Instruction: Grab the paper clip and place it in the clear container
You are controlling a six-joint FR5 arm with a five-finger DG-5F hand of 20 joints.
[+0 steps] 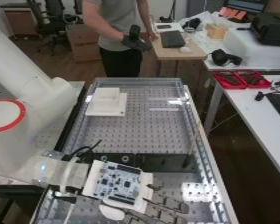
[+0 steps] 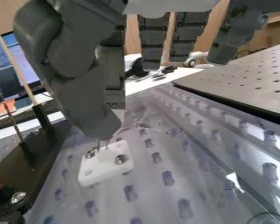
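In the high view the dark grey hand (image 1: 165, 202) is low over the near end of the bench, past the circuit board on its back. The wrist view has the hand (image 2: 77, 90) directly above a small white block (image 2: 105, 164) with round metal screws. Thin metal wire (image 2: 103, 144), possibly the paper clip, stands between the hand's lowest tip and the block. Whether the hand holds this wire cannot be made out. I cannot single out the clear container with certainty.
Clear plastic walls (image 1: 202, 145) edge the perforated bench plate (image 1: 140, 131). A black bar (image 1: 160, 162) crosses it beside the hand. A white stepped piece (image 1: 106, 104) lies at the far left of the plate. Red trays (image 1: 230, 80) stand on the side table.
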